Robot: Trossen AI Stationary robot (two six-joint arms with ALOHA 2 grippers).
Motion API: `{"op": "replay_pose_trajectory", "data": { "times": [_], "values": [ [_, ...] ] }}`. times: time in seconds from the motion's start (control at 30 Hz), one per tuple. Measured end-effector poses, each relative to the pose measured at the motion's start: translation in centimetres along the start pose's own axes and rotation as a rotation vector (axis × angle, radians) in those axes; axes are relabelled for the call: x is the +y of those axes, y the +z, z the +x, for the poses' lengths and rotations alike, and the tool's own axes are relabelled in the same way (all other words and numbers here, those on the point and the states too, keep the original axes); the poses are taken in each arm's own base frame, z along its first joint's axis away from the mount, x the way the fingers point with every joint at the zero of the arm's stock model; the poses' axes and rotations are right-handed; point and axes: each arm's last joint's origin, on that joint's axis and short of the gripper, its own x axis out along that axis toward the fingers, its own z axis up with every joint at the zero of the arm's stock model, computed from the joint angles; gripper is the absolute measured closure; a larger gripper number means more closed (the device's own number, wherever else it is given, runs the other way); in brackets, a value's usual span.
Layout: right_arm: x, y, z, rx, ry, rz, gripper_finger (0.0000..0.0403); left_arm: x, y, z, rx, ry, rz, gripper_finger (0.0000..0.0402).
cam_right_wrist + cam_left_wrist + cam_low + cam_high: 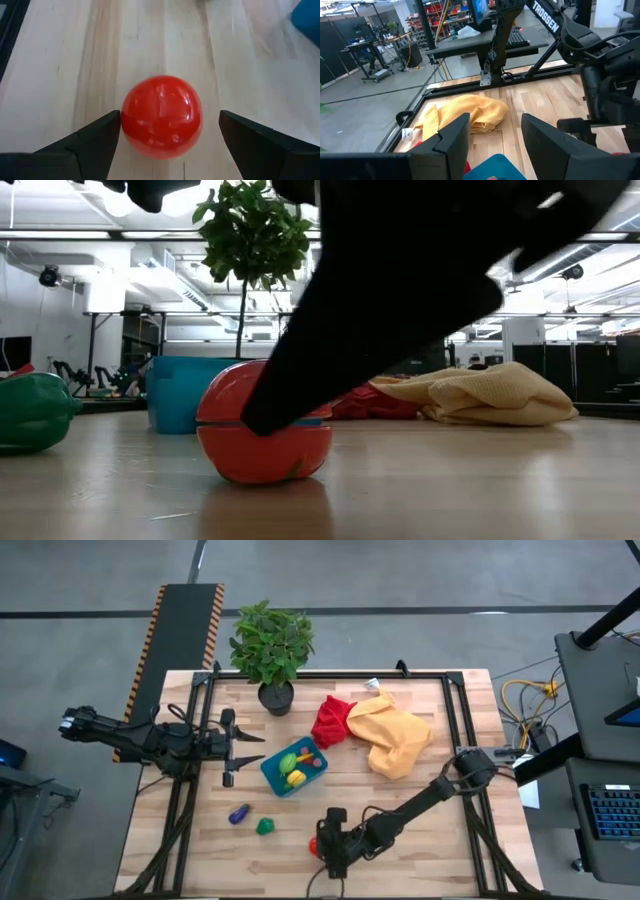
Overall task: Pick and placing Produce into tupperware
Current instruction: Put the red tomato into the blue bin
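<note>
A red toy tomato (161, 116) sits on the table by its near edge (313, 847). My right gripper (170, 119) is open and low over it, one finger on each side. The teal tupperware (295, 768) stands mid-table and holds several toy pieces. My left gripper (250, 748) hovers open just left of it, touching nothing. A purple toy eggplant (238, 813) and a green toy pepper (265, 826) lie on the table between the tupperware and the near edge. My right gripper comes at the tomato slanting down from the table's right. One finger (100, 132) stands right at the tomato's side (125, 117); I cannot tell whether it touches. The other finger (245, 135) is clearly apart. The tomato rests on the table.
A potted plant (272, 650) stands at the far edge. A red cloth (333, 720) and a yellow cloth (398, 738) lie bunched right of the tupperware. Black frame rails (455, 715) run along the table's sides. Bare wood (430, 850) shows on the near right.
</note>
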Motion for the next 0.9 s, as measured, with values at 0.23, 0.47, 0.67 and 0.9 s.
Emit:
{"op": "replay_pose_trajectory", "data": {
  "times": [0.23, 0.47, 0.67, 0.9],
  "values": [
    [-0.8, 0.3, 0.3, 0.009, 0.003, 0.015, 0.0074, 0.0, 0.0, 0.0, -0.001, 0.001, 0.0, 0.0237],
    [-1.1, 0.1, 0.6, 0.019, 0.025, 0.022, 0.0074, 0.0, 0.0, 0.0, 0.0, 0.001, 0.0, 0.0237],
    [-1.4, 0.4, 0.7, 0.015, 0.05, 0.029, 0.0074, 0.0, 0.0, 0.0, 0.0, 0.0, 0.0, 0.0237],
    [-1.7, 0.3, 0.9, 0.03, 0.077, 0.032, 0.0074, 0.0, 0.0, 0.0, 0.0, 0.001, 0.0, 0.0237]
  ]
}}
